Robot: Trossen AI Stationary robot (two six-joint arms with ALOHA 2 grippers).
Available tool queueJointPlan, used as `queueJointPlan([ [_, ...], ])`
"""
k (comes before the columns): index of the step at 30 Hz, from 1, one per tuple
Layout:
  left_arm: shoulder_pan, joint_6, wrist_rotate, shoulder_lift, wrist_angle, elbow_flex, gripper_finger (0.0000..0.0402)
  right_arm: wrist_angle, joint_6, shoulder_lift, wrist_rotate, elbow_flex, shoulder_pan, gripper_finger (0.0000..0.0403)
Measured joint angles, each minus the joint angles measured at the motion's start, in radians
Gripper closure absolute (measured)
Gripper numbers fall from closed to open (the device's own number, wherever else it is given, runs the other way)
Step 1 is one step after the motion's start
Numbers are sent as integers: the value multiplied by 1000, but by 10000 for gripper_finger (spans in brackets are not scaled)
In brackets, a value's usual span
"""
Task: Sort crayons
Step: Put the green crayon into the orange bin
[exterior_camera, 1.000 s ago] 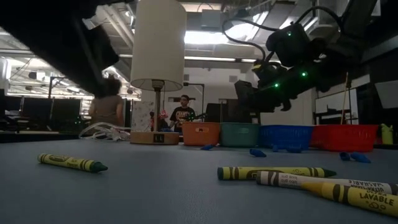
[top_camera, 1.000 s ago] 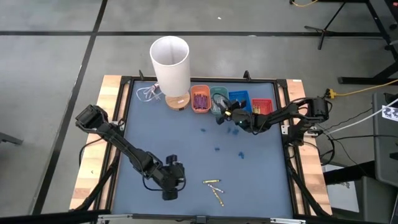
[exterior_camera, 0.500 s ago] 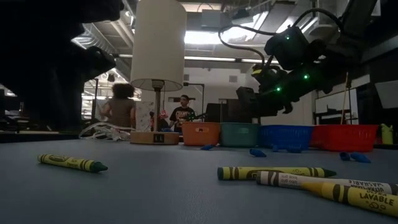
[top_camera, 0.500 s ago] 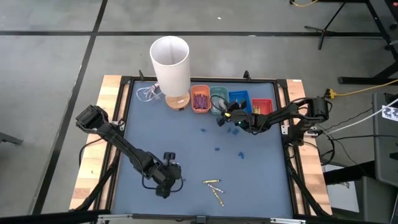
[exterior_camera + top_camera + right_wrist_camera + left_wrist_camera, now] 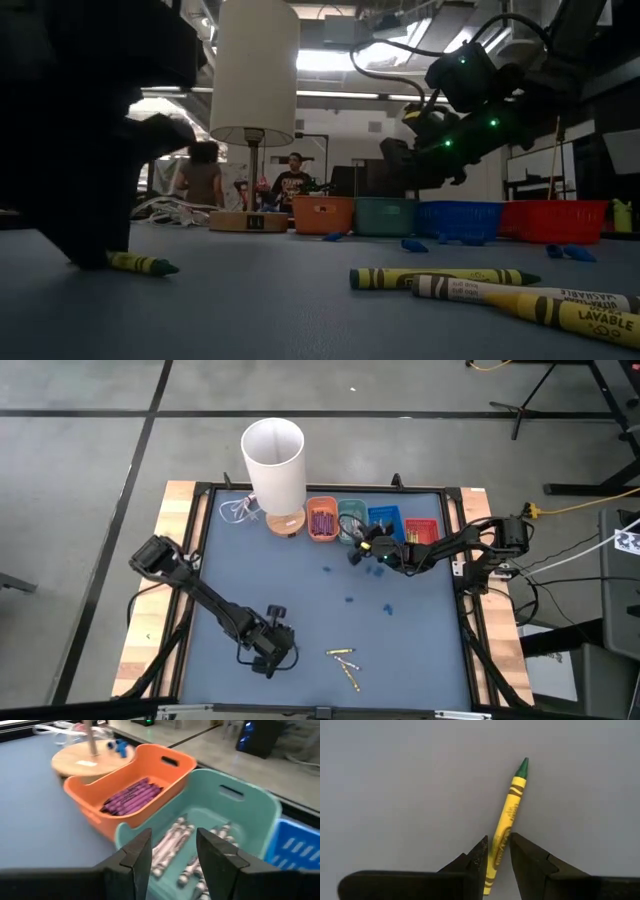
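Near front edge: yellow-wrapped green crayon (image 5: 509, 817) lies flat on the blue table (image 5: 300, 590).
Left gripper (image 5: 496, 851): down at the table, fingers parted either side of that crayon's lower end, not visibly pinching.
Right gripper (image 5: 172, 849): open, empty, above teal bin (image 5: 260, 810) of pale crayons (image 5: 172, 840); purple crayons (image 5: 131, 797) fill orange bin (image 5: 172, 765).

Yellow green-tipped crayon (image 5: 507, 820), purple crayons (image 5: 131, 797) in orange bin (image 5: 165, 767), teal bin (image 5: 250, 805)
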Motion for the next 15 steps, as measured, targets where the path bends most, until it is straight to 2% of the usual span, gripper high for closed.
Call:
queueJointPlan([
  [4,19,-1,46,4,0,1,329,1,0,0,-80,0,0,251],
  [9,33,-6,70,5,4,1,358,-3,-26,-14,-140,0,0,251],
  [15,44,-66,78,6,18,1,396,-27,-109,-117,-298,0,0,251],
])
